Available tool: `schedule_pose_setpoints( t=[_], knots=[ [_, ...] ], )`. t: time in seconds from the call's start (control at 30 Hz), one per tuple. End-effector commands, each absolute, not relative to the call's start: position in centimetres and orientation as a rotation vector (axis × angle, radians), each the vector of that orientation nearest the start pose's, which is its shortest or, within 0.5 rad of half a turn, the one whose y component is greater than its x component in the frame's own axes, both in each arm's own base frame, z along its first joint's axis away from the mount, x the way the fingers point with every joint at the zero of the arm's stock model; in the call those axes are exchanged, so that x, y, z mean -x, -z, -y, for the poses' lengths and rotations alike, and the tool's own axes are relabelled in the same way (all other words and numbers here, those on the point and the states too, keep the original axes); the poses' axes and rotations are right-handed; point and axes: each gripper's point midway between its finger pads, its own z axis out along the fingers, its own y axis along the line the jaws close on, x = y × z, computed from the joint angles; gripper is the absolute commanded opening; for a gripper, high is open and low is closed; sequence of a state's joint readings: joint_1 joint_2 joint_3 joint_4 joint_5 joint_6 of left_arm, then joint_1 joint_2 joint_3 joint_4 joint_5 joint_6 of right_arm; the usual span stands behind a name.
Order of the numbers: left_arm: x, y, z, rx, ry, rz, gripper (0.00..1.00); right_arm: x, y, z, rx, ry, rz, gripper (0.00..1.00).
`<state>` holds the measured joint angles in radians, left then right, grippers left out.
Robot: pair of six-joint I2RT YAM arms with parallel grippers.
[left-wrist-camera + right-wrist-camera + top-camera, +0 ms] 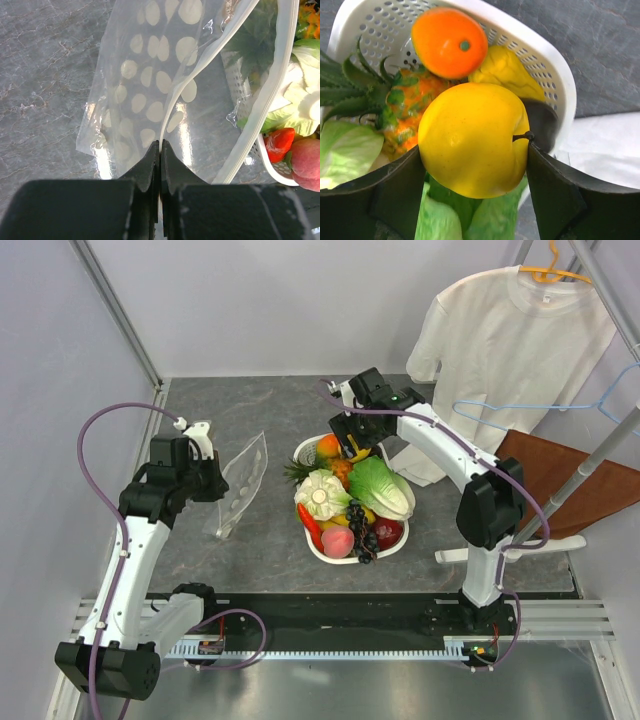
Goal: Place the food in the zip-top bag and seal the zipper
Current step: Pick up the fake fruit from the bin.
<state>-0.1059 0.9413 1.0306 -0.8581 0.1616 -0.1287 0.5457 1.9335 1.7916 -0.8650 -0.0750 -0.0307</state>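
The right gripper [475, 151] hangs over the far end of the white basket [555, 70], its jaws set either side of a yellow fruit [472, 140] that fills the gap between them. They appear to have clamped on it. To the basket's left, the left gripper [160, 150] is pinched tight on the rim of the zip-top bag [150, 75], holding the mouth open toward the basket with the zipper [270, 95] unsealed. The step in hand appears to be picking up the first piece of food. The next move would call for a lift clear of the lettuce [380, 487] and a carry left into the bag. From above, the gripper hides part of the yellow fruit, and the left fingers cut off the bag's near edge.
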Motion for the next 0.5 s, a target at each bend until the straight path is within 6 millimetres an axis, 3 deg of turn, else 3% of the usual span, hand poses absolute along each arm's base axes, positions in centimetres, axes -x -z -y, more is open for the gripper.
schedule_pose_setpoints(
  t=[0.0, 0.03, 0.17, 0.3, 0.33, 0.37, 0.4, 0.47],
  knots=[
    [-25.0, -21.6, 6.2, -0.059, 0.322, -2.301, 0.02, -38.0, -20.2, -24.0, 0.762, -0.285, -2.385, 0.43],
    [-25.1, -21.6, 6.2, -0.061, 0.323, -2.301, 0.02, -37.8, -21.1, -24.2, 0.765, -0.298, -2.362, 0.37],
    [-25.2, -21.7, 6.5, -0.066, 0.346, -2.312, 0.02, -36.8, -26.6, -25.8, 0.799, -0.454, -2.206, 0.29],
    [-25.3, -21.7, 7.0, -0.074, 0.382, -2.325, 0.02, -34.3, -32.9, -30.9, 0.854, -0.769, -1.961, 0.25],
    [-25.3, -21.8, 7.2, -0.076, 0.389, -2.326, 0.02, -33.6, -33.5, -32.0, 0.881, -0.797, -1.920, 0.27],
    [-25.3, -22.0, 7.5, -0.085, 0.415, -2.326, 0.02, -31.5, -34.8, -33.9, 0.937, -0.840, -1.847, 0.27],
    [-25.2, -21.9, 7.7, -0.086, 0.432, -2.331, 0.02, -30.9, -35.5, -35.5, 0.958, -0.867, -1.766, 0.26],
    [-25.1, -22.1, 8.4, -0.096, 0.478, -2.334, 0.02, -27.5, -37.3, -38.4, 0.994, -0.955, -1.654, 0.24]
  ],
)
